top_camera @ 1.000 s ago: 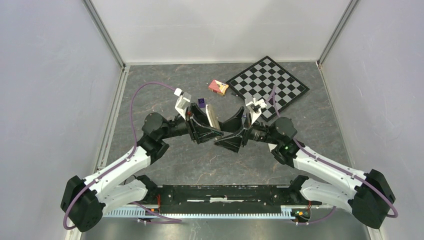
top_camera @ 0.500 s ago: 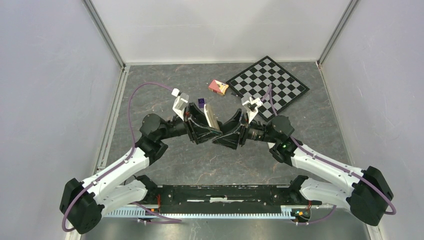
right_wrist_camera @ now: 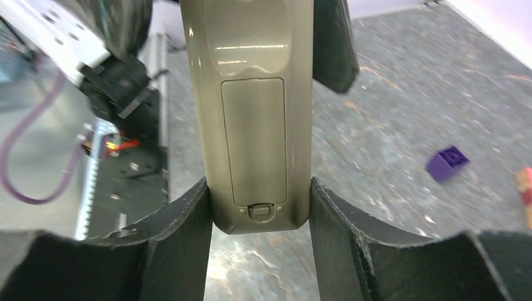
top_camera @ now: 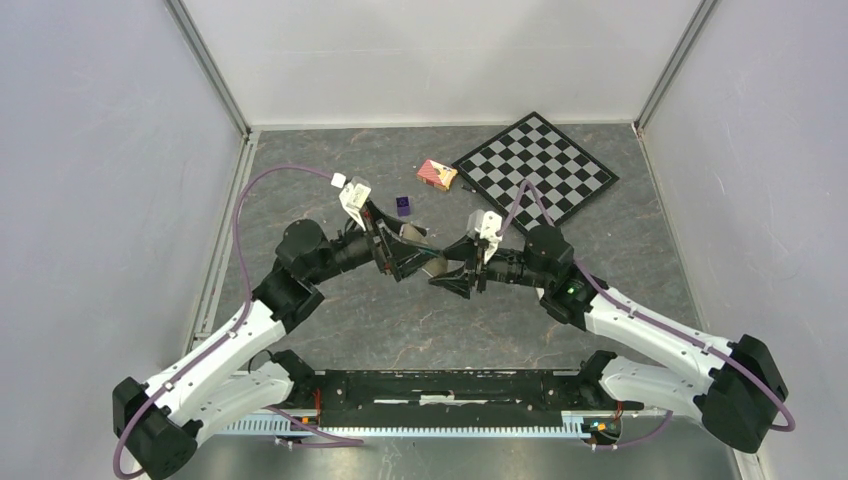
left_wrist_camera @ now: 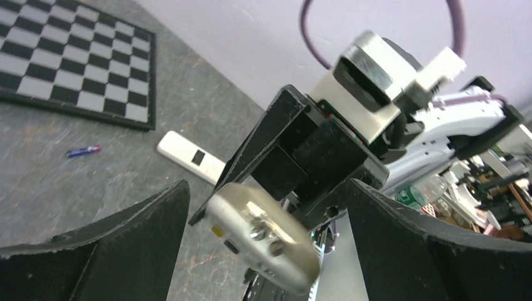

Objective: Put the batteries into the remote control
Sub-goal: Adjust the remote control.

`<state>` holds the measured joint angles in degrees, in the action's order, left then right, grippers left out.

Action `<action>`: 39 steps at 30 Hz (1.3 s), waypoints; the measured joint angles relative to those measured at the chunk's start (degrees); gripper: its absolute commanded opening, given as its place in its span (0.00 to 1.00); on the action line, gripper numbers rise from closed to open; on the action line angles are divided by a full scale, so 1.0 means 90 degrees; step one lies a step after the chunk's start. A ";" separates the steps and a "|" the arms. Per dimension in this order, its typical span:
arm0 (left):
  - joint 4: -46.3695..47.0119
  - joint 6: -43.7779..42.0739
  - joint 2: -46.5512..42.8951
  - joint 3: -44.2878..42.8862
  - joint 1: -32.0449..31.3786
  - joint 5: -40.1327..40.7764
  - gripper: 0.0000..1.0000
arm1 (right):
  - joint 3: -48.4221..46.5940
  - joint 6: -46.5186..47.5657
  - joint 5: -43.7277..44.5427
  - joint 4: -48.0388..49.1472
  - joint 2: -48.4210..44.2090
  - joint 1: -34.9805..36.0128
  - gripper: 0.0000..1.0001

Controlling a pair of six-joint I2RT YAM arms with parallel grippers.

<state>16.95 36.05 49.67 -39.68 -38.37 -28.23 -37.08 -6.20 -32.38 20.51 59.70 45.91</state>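
My right pincer [right_wrist_camera: 260, 200] clenches the remote control [right_wrist_camera: 250, 44], battery cover [right_wrist_camera: 254, 138] shut; my left pincer [left_wrist_camera: 266, 194] stands released around its far end, a battery [left_wrist_camera: 83, 151] lying unloaded beyond.

Checkerboard [top_camera: 535, 170], purple block [top_camera: 402, 205], small red box [top_camera: 436, 174], white remote [left_wrist_camera: 191, 157].

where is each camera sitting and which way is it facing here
Top external: above and behind the arm bases, looking down on the table; both arms show.
Left wrist: on the left arm, facing the remote control end-on; the open left fingers frame it.
Right wrist: on the right arm, looking along the remote control's back; the right fingers clamp it.
Shared: both wrist views see the remote control.
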 measured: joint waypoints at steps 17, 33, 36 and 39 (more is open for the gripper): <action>-0.3495 0.0000 0.0702 -0.1205 0.0005 0.0279 0.73 | -0.0384 0.2662 0.1756 -0.1722 0.0119 0.0267 0.08; -0.3827 0.0039 0.0245 -0.1149 0.0216 0.0461 0.49 | -0.0391 0.3106 0.1498 -0.2089 0.0204 0.0274 0.06; -0.3830 0.0039 0.0265 -0.1117 0.0221 0.0440 0.56 | -0.0393 0.3140 0.1460 -0.2118 0.0214 0.0274 0.06; -0.3823 0.0041 0.0389 -0.1117 0.0221 0.0398 0.55 | -0.0406 0.3203 0.1435 -0.2135 0.0221 0.0308 0.06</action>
<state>-17.45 36.42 53.17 -49.74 -36.38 -24.64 -40.73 22.63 -19.46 1.30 61.69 48.69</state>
